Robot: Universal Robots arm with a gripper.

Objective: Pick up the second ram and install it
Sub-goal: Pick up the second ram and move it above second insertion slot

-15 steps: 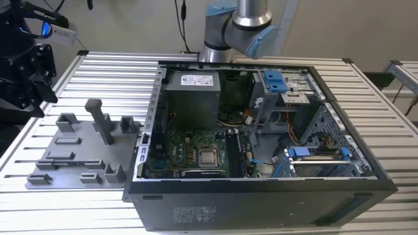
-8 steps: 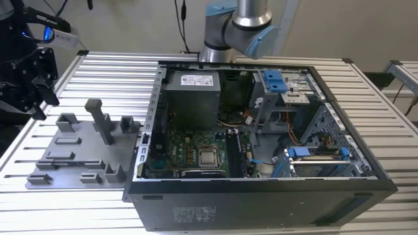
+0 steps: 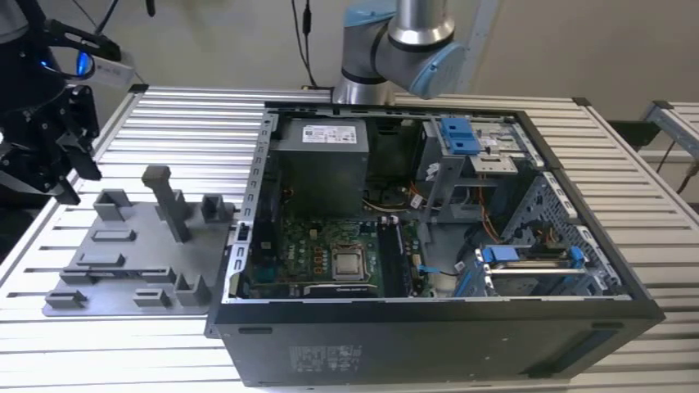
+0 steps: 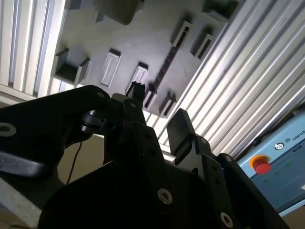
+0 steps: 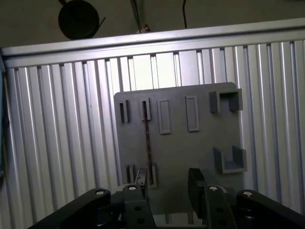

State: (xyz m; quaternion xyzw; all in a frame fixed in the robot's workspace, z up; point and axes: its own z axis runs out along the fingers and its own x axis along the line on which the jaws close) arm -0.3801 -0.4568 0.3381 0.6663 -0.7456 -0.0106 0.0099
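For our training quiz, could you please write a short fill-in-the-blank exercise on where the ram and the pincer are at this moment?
1. The pincer is ___ and holds nothing.
2. The second ram stands on edge in the ___ holder plate.
3. That plate lies to the exterior view's ___ of the computer case.
Missing words: open; grey; left.

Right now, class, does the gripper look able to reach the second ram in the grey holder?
Probably yes: the gripper is open, and nothing stands between it and the second ram, on edge in the grey holder.
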